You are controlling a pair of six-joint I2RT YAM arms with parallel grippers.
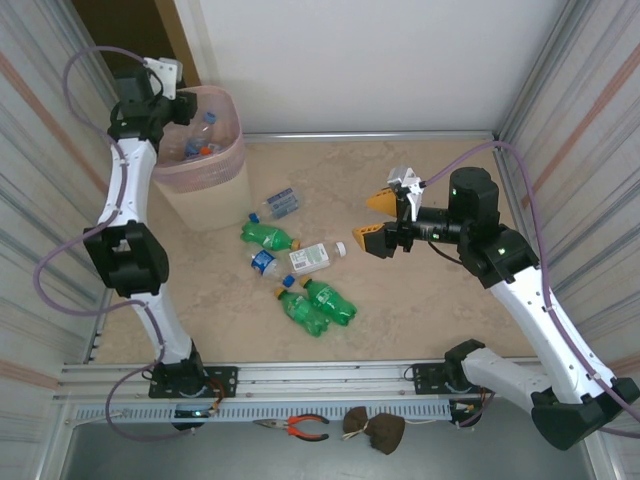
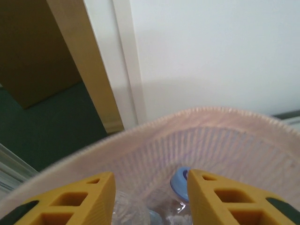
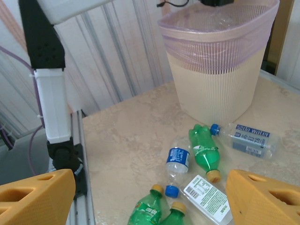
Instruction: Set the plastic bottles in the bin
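Note:
Several plastic bottles lie on the table in front of the bin [image 1: 205, 195]: a clear blue-labelled one [image 1: 280, 203], a green one [image 1: 268, 236], a white-labelled one [image 1: 318, 258], a small clear one [image 1: 265, 263] and two green ones [image 1: 303, 310] [image 1: 330, 300]. More bottles [image 1: 200, 140] lie inside the pink-lined bin. My left gripper [image 2: 151, 180] hangs over the bin's mouth, jaws apart with nothing between them; a blue-capped bottle [image 2: 180, 183] lies below. My right gripper [image 1: 376, 220] hovers open to the right of the pile, holding nothing.
Corrugated walls close in the table on the left and right, and a white wall stands at the back. A metal rail [image 1: 330, 375] runs along the near edge. Pliers [image 1: 300, 427] lie below it. Bare tabletop [image 1: 440, 300] lies under the right arm.

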